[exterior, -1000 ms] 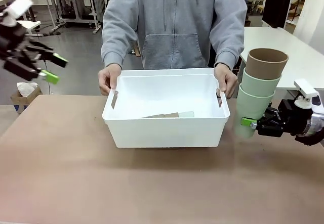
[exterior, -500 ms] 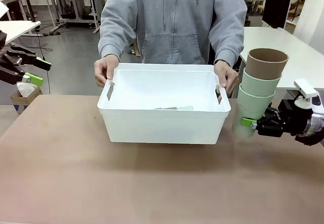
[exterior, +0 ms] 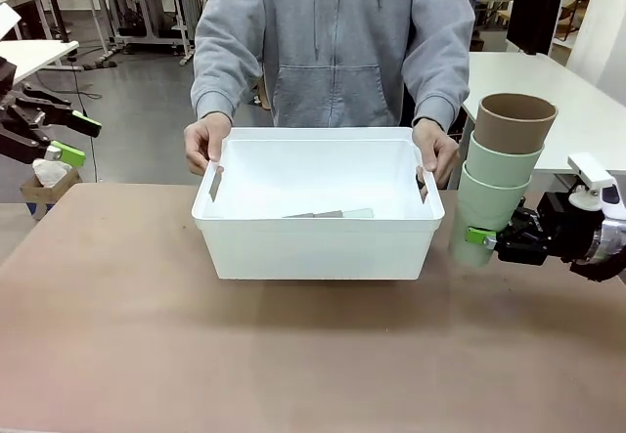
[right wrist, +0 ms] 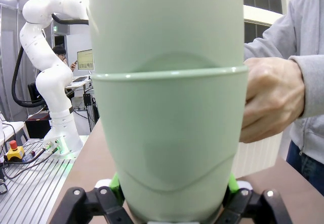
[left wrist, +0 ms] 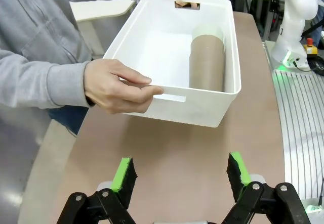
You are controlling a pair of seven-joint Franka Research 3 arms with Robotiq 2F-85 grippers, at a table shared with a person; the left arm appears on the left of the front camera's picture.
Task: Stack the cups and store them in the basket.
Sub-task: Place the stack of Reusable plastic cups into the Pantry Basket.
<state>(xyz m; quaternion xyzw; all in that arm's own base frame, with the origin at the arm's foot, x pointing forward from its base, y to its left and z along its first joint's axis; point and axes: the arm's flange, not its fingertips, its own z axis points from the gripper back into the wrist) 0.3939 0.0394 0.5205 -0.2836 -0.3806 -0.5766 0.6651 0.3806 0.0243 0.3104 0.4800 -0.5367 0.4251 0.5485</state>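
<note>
The white basket (exterior: 318,242) is in the air above mid-table, and a person's hands (exterior: 207,142) hold both of its handles. A stack of cups (left wrist: 207,62), tan with a mint end, lies on its side inside. To the right of the basket my right gripper (exterior: 484,238) is shut on the bottom cup of an upright stack (exterior: 501,174), two mint cups topped by a tan one. Seen from the right wrist, that mint cup (right wrist: 167,107) sits between the fingers. My left gripper (exterior: 68,135) hangs open beyond the table's left end, its green pads (left wrist: 124,173) wide apart with nothing between them.
In the left wrist view the person's hand (left wrist: 116,85) grips the near handle of the basket (left wrist: 212,115). The brown table (exterior: 293,355) is bare in front of the basket. White tables and other equipment stand behind the person.
My left gripper pulled back to the left and its jaws narrowed somewhat. The person shifted the basket slightly and set it level again. The right arm and its stack stayed still.
</note>
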